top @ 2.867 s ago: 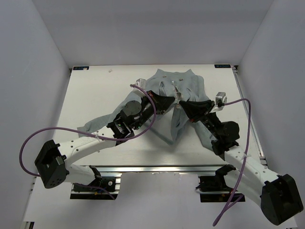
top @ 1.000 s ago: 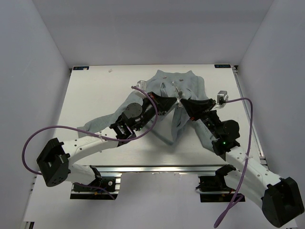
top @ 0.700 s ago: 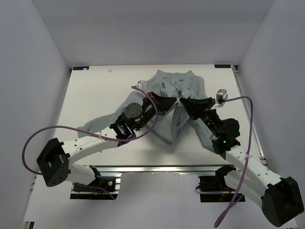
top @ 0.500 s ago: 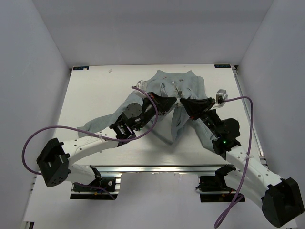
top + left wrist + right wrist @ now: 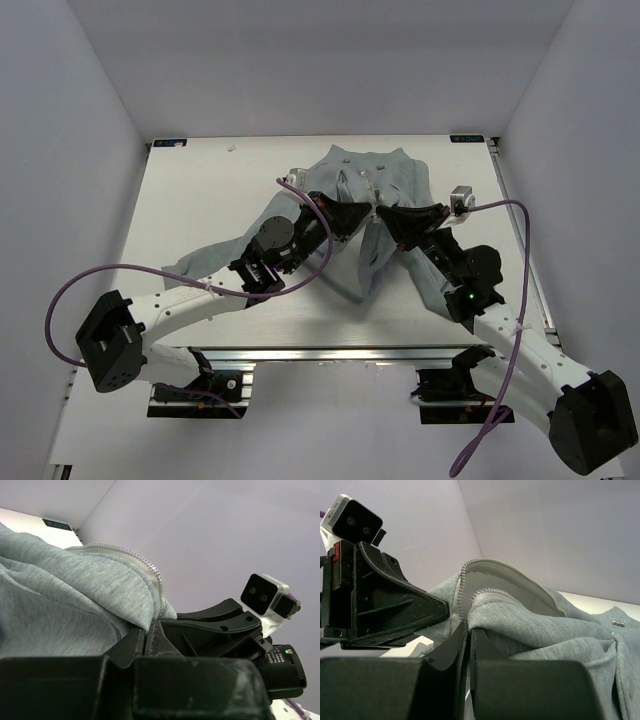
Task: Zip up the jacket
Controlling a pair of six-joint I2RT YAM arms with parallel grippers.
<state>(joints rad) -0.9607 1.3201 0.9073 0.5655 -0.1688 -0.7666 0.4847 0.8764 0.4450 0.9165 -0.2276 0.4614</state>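
My left gripper (image 5: pixel 148 632) is squeezed fully closed, its black fingers pinching one front edge of the light grey soft fabric jacket (image 5: pixel 60 595) just below a row of silver zipper teeth (image 5: pixel 145 565). My right gripper (image 5: pixel 468 630) is clamped just as tight on the opposite front edge, where the paler lining curls over. From above, the two grippers come almost nose to nose over the jacket's centre opening, which gapes below them, unzipped. The jacket lies bunched on the far half of the white bench (image 5: pixel 200 190), with one long sleeve (image 5: pixel 200 262) trailing toward the near left under my left arm and its other side running beneath my right arm. A purple cable (image 5: pixel 90 280) loops wide off the left arm and a second purple cable (image 5: pixel 518 250) arcs off the right. In each wrist view the other gripper's black body fills much of the picture beyond the fabric.
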